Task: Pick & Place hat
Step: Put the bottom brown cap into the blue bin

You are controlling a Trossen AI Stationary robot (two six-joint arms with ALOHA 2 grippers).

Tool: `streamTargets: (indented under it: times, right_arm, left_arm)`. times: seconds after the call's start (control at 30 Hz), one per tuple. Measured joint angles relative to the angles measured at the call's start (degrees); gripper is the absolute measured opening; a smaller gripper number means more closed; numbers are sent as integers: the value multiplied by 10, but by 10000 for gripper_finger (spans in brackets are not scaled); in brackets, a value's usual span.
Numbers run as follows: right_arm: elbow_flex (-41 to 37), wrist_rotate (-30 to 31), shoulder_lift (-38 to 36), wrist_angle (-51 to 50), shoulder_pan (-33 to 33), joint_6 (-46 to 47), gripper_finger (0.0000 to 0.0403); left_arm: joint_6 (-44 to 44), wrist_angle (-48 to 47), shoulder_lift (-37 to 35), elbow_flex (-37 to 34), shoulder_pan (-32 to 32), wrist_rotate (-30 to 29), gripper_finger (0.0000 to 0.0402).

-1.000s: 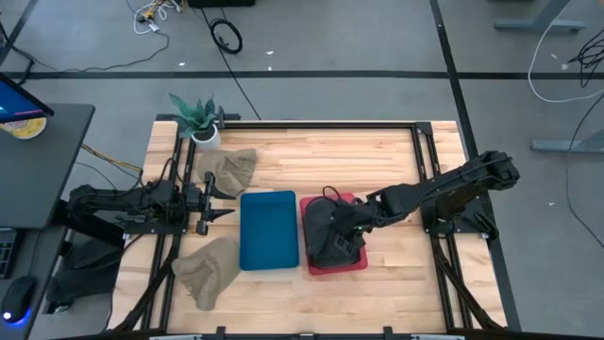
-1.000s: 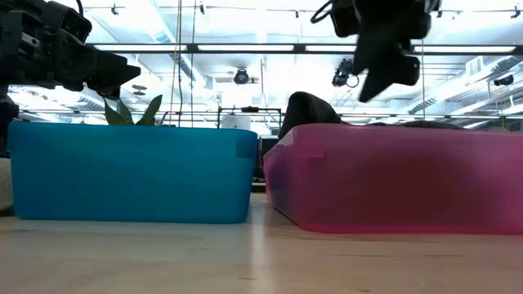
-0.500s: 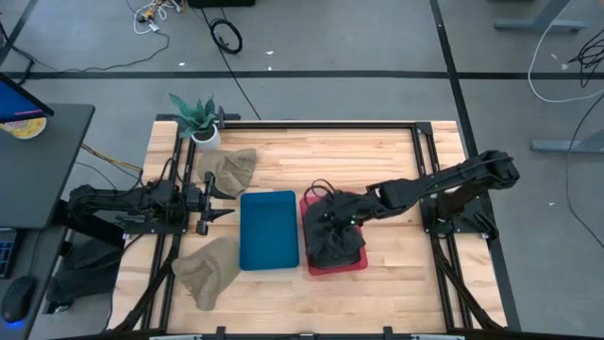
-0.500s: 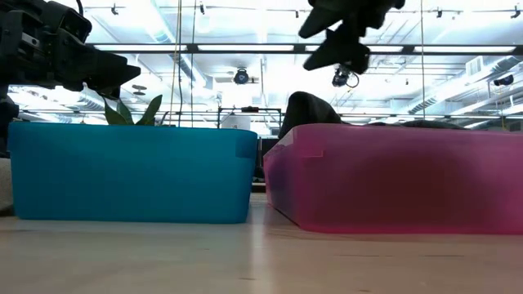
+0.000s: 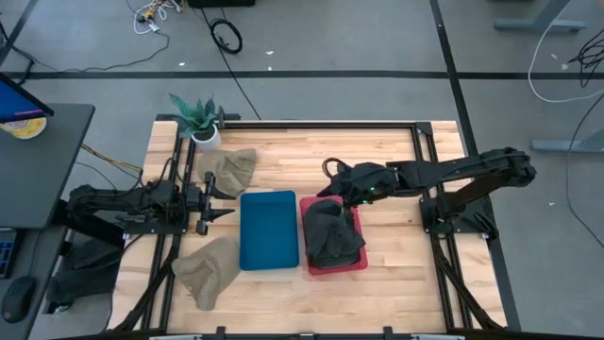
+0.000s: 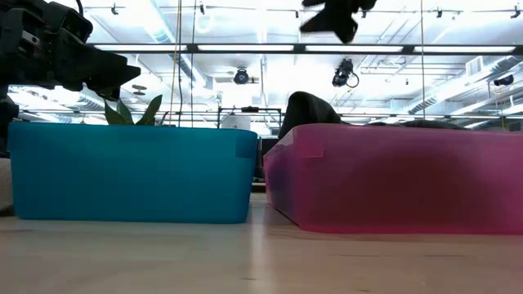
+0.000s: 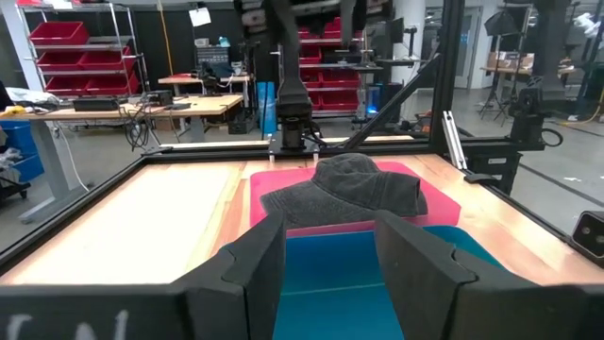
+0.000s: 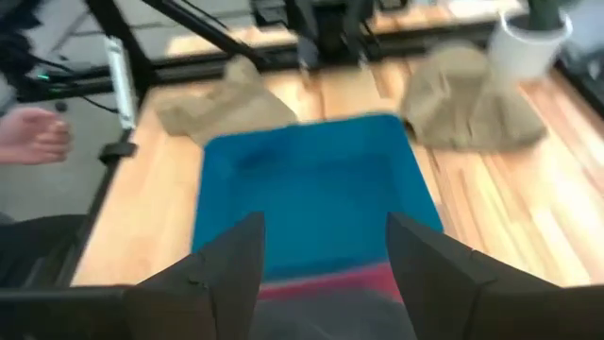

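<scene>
Hat (image 5: 330, 235): dark, lies in pink bin (image 5: 354, 265), you see.
R claw (image 5: 342, 183): spread, empty, above bin's far edge.
L claw (image 5: 225, 195): spread, waits left of blue bin (image 5: 268, 229).

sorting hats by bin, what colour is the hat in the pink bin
Dark grey hat, clearest in the left wrist view.

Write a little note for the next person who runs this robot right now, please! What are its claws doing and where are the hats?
Right gripper: open, empty, above the far end of the pink bin.
Left gripper: open, empty, waiting beside the blue bin.
Done: dark hat lies in the pink bin.
Left: two tan hats on the table, one by the plant, one at the near edge. Blue bin holds nothing.
</scene>
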Motion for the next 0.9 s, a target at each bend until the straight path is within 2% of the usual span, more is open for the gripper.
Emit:
streamTargets:
  times: [0.2,0.37,0.5,0.77,0.9]
  right_arm:
    - [-9,0,-37,15,40,-37,224]
    - [-73,0,-107,48,56,-46,224]
    - [-157,0,-191,89,55,-58,224]
    - [-368,0,-375,252,54,-119,224]
    - [-431,12,-464,308,49,-131,224]
  left_arm:
    - [0,0,0,0,0,0,170]
    - [0,0,0,0,0,0,170]
    - [0,0,0,0,0,0,170]
    - [0,0,0,0,0,0,170]
    - [0,0,0,0,0,0,170]
